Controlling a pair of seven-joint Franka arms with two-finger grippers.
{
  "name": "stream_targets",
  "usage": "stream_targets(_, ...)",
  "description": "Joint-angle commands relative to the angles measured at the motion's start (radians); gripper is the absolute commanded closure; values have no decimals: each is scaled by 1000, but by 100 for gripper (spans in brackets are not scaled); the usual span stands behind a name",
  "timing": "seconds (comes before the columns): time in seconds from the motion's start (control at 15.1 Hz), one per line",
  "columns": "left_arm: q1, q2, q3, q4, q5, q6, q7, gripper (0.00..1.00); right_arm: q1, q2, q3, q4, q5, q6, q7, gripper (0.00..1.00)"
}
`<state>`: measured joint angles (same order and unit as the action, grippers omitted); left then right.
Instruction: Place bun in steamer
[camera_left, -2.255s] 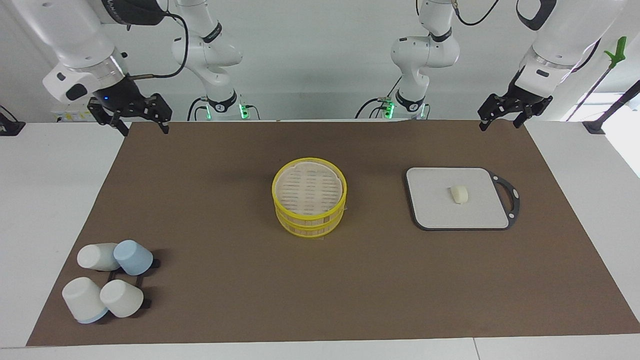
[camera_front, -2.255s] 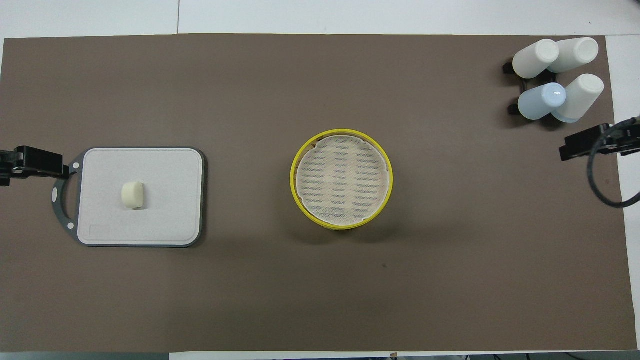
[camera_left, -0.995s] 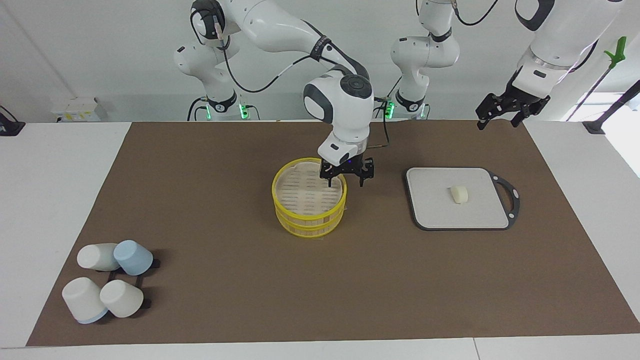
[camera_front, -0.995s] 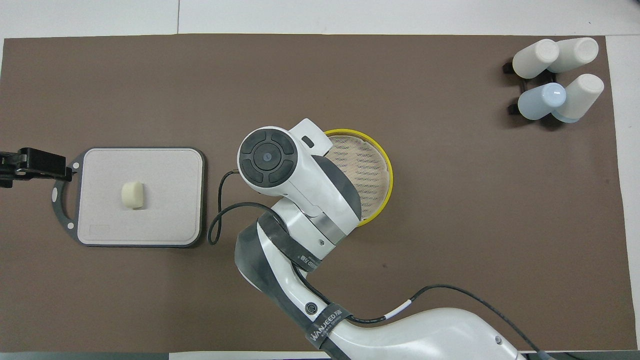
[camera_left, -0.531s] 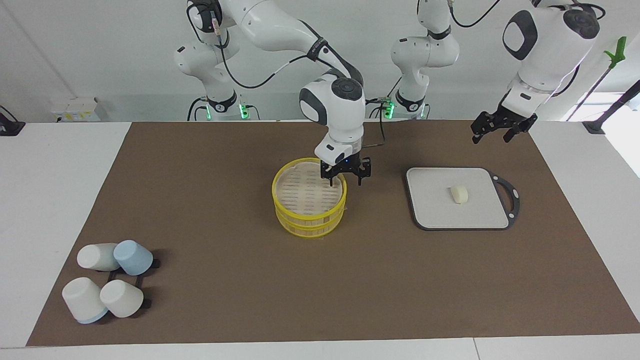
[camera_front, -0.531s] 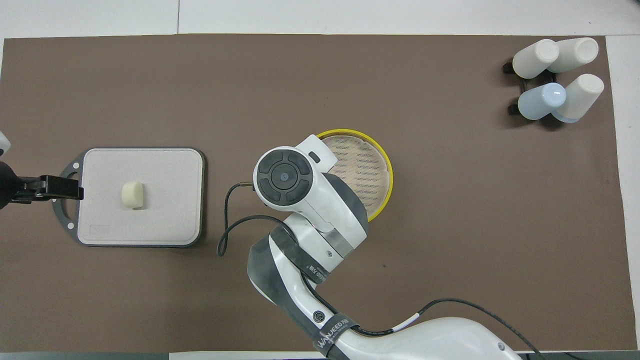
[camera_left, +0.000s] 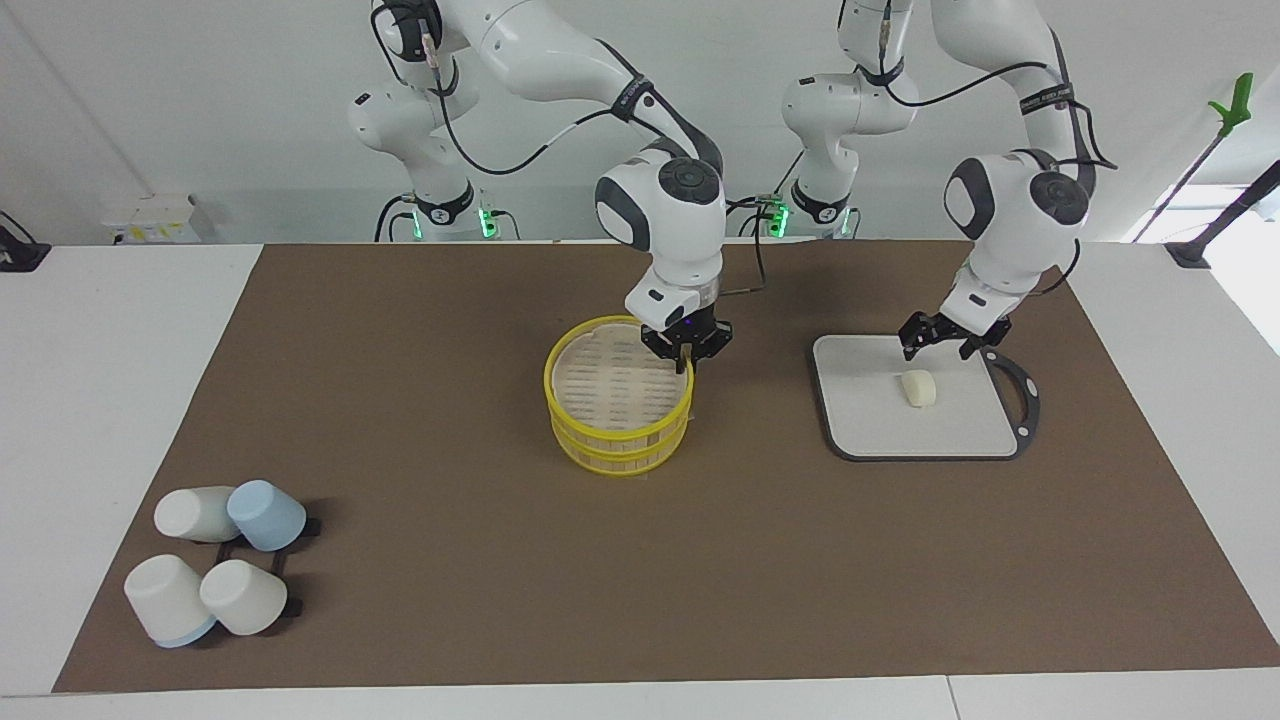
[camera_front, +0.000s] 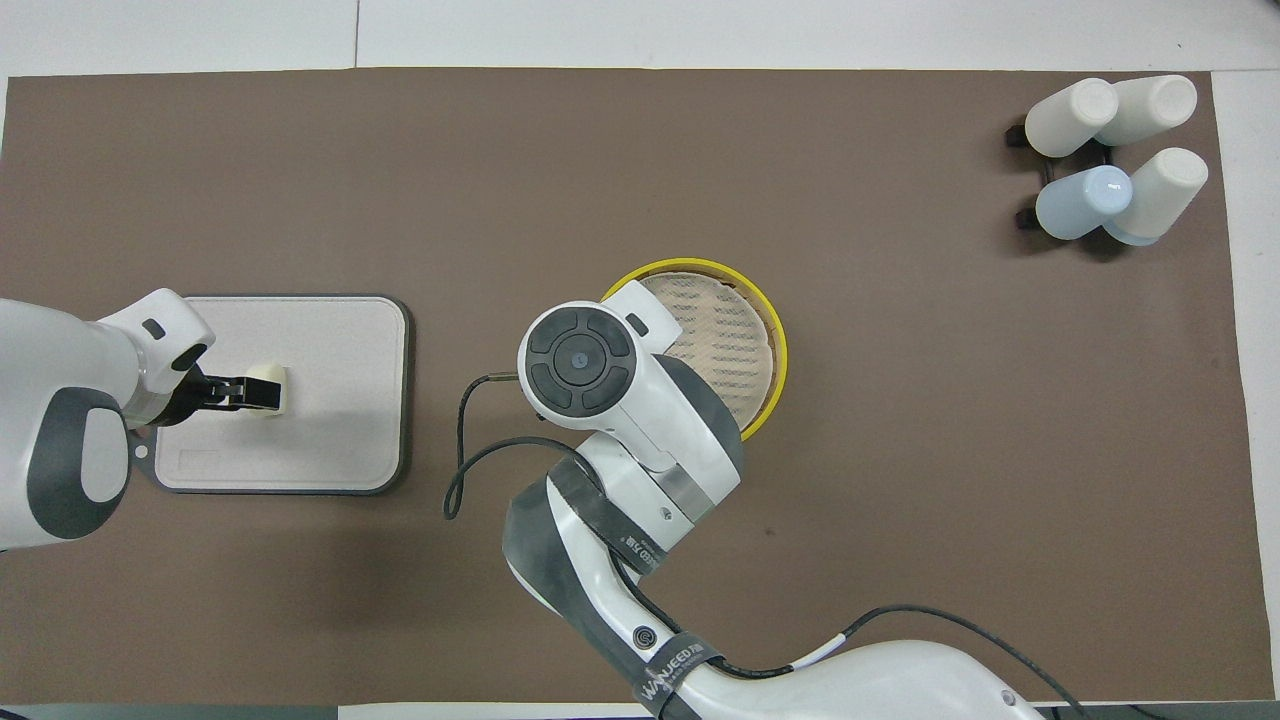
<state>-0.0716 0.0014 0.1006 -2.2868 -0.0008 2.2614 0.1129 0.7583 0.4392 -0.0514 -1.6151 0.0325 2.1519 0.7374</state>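
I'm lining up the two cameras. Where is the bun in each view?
Facing view: the bun lies on the grey board, right of centre.
Overhead view: the bun lies at the left, on the same board, partly covered by the left claw.
Shared landmark: the steamer mid-table.

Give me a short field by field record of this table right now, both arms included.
bun: lying on the grey cutting board, not gripped
steamer: mid-table on the brown mat, lid on
right gripper: at the steamer lid's rim on the side toward the cutting board, fingers closing on it
left gripper: open, low over the board just above the bun, not touching
cups: four in a black rack at the right arm's end, three white, one pale blue
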Motion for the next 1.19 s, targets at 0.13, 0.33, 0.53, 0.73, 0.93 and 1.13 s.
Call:
stream_targets(0.13, -8, 41, 7, -23, -5, 113, 16, 1, -8, -36, 1, -14, 7, -58, -120, 100)
stream_targets(0.33, -8, 46, 7, -33, -5, 124, 17, 7, -39, -31, -10, 145, 1, -266, -211, 100)
stream_targets(0.53, -5, 48, 5, -82, -5, 205, 14, 25, -143, -103, -11, 170, 3, -430, -355, 100)
stream_targets(0.73, -2, 49, 5, -86, -13, 208, 14, 62, -221, -167, -13, 156, 1, -602, -504, 100)
stream_targets(0.93, -7, 54, 4, -76, -15, 187, 11, 78, -302, -192, -13, 109, -3, -695, -571, 100)
stream_targets(1.13, -11, 71, 2, 13, -42, 83, 1, 78, -381, -206, -15, 92, -43, -690, -774, 100)
